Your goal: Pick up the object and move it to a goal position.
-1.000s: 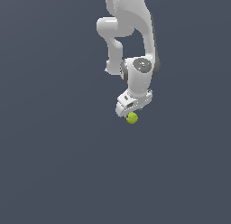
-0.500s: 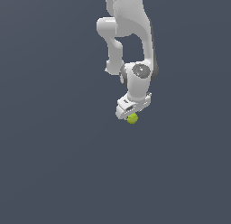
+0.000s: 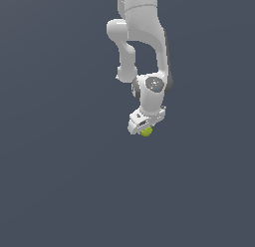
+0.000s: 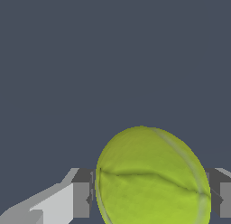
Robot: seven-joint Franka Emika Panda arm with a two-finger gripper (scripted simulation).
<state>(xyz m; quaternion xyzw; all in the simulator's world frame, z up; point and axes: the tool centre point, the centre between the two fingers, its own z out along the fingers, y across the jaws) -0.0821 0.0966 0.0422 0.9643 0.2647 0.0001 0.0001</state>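
Note:
The yellow-green ball [image 3: 146, 132] sits under the white arm's gripper [image 3: 144, 127] in the exterior view, partly covered by the hand. In the wrist view the ball [image 4: 151, 178] fills the space between the two fingers [image 4: 81, 199], with a pad pressed against each side. The gripper is shut on the ball. Whether the ball rests on the grey floor or hangs above it cannot be told.
A plain dark grey floor [image 3: 60, 181] lies all around the arm. No other object shows in either view.
The ball has stayed at nearly the same spot, while the gripper has moved down onto it. The wrist has turned a little over the last second.

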